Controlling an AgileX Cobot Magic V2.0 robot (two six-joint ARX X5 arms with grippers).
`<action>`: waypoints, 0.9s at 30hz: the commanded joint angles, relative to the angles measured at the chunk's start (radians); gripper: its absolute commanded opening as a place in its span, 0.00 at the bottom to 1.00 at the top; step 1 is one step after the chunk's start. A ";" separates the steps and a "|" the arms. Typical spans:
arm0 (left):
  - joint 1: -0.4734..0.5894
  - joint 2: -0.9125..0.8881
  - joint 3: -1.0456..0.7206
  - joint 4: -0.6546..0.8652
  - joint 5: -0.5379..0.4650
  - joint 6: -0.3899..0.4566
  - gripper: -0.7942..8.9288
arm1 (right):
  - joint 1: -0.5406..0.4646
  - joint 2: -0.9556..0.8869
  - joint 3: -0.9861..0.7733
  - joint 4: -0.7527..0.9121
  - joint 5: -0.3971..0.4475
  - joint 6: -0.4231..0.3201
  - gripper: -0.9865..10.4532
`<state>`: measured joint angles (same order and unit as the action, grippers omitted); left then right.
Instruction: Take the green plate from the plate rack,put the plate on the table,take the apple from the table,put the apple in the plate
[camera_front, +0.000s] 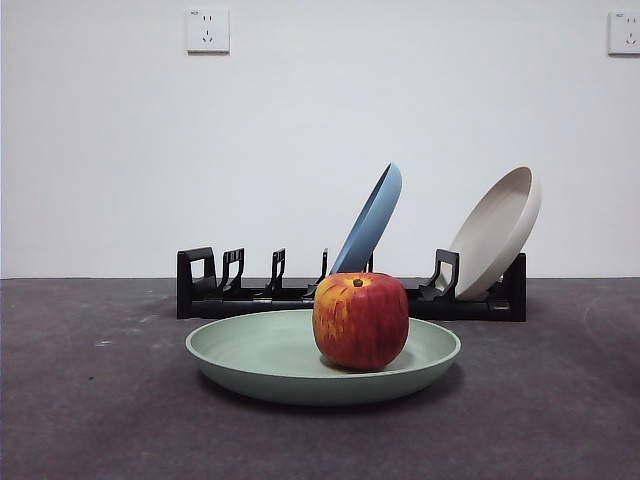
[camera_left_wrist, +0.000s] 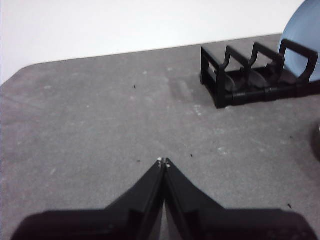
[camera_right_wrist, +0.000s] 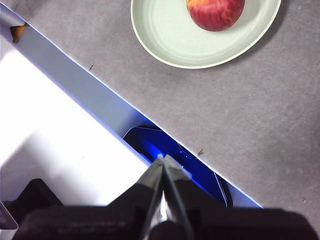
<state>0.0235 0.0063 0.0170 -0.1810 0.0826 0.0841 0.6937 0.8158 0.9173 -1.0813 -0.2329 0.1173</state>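
The dark grey worktop (camera_front: 80, 400) carries the green plate (camera_front: 260, 352) lying flat before the plate rack (camera_front: 215, 290). The apple (camera_front: 360, 320) rests in it. Left tool (camera_left_wrist: 164, 162) and right tool (camera_right_wrist: 163, 158) appear clenched, empty, apart from it.

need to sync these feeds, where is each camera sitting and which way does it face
Front view: low at table height, looking level at the apple in the green plate, plate rack behind; no arm shows.
Left wrist view: on the left arm, over bare table toward the rack's end; left end effector shut.
Right wrist view: on the right arm, at the table edge; right end effector shut.
Front and right share plate and apple.
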 joint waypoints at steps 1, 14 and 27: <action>0.003 -0.004 -0.014 -0.004 0.002 -0.013 0.08 | 0.001 -0.001 0.002 0.002 0.000 0.005 0.09; 0.003 -0.003 -0.014 0.005 -0.001 -0.013 0.08 | 0.001 -0.001 0.002 0.002 0.000 0.005 0.09; 0.003 -0.003 -0.014 0.005 -0.001 -0.013 0.08 | -0.032 -0.044 0.002 0.002 0.002 0.005 0.09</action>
<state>0.0235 0.0048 0.0170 -0.1802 0.0818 0.0772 0.6739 0.7910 0.9173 -1.0813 -0.2325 0.1173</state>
